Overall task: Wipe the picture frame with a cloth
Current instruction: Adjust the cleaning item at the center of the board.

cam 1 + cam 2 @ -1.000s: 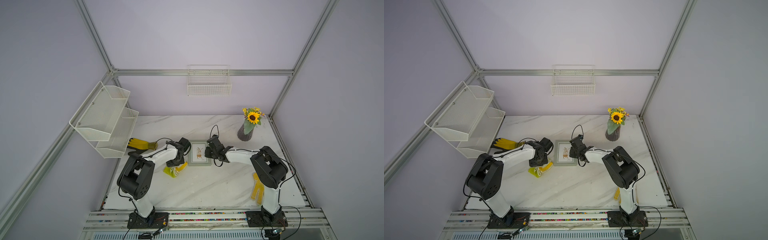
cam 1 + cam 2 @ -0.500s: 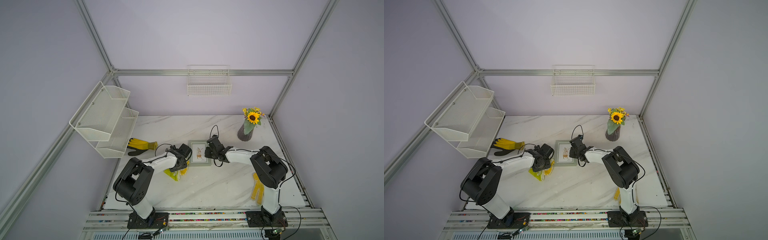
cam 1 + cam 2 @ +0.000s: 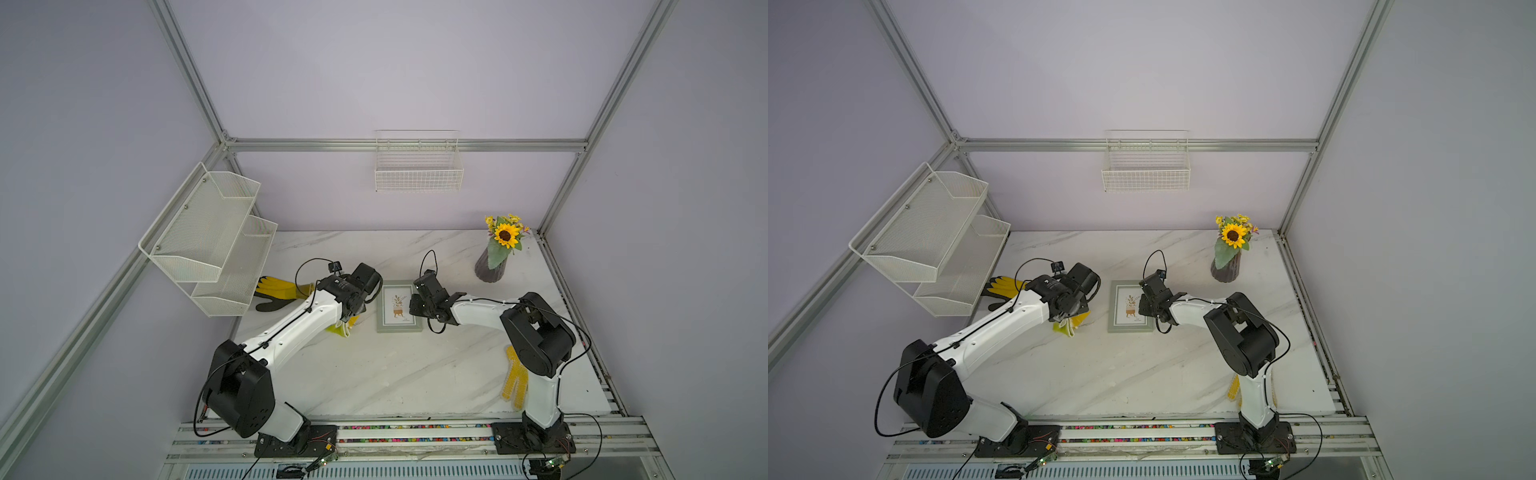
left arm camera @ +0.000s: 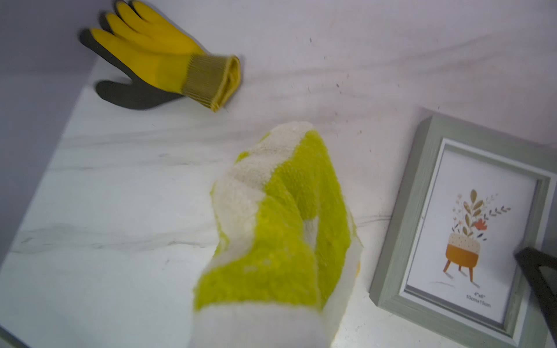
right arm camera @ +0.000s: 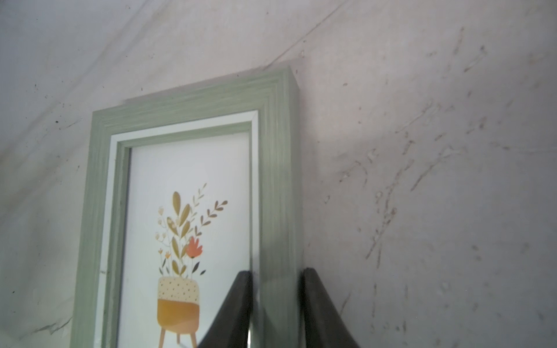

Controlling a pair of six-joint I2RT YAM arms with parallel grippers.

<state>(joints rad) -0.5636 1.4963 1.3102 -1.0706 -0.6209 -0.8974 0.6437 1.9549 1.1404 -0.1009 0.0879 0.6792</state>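
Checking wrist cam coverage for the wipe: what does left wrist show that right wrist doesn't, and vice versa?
Left wrist only: the cloth, bunched up close, and a yellow rubber glove lying on the marble table beyond it. Right wrist only: both fingers of the right gripper straddling one side rail of the picture frame. Both: that frame with its potted-plant print, flat on the table.

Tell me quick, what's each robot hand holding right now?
The left gripper is closed, holding the cloth.
The right gripper is part open at the picture frame, straddling its side rail.
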